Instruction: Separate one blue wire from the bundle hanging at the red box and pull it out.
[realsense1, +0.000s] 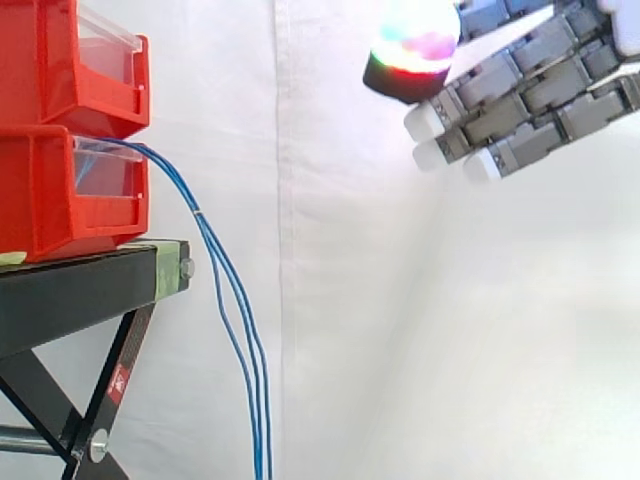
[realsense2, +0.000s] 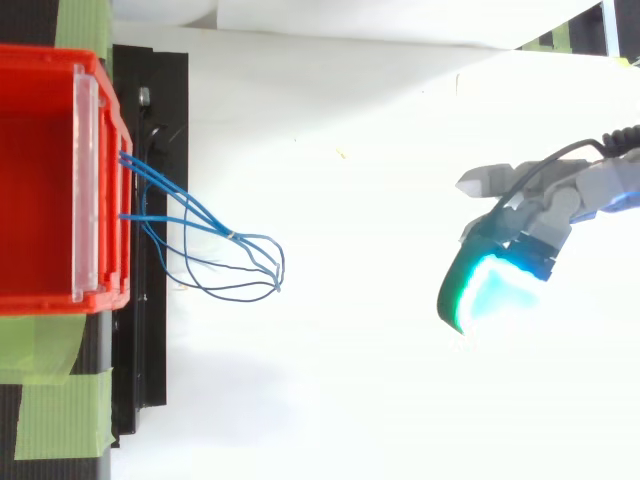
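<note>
Blue wires (realsense1: 200, 217) leave the side view's bottom edge.

Side camera level, apparently close; overhead camera shares bins (realsense1: 60, 190), wires (realsense2: 232, 236).

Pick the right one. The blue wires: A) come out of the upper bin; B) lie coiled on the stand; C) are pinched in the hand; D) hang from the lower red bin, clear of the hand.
D: the blue wires leave the front of the lower red bin and drop past the black stand, with the open hand well apart.
</note>
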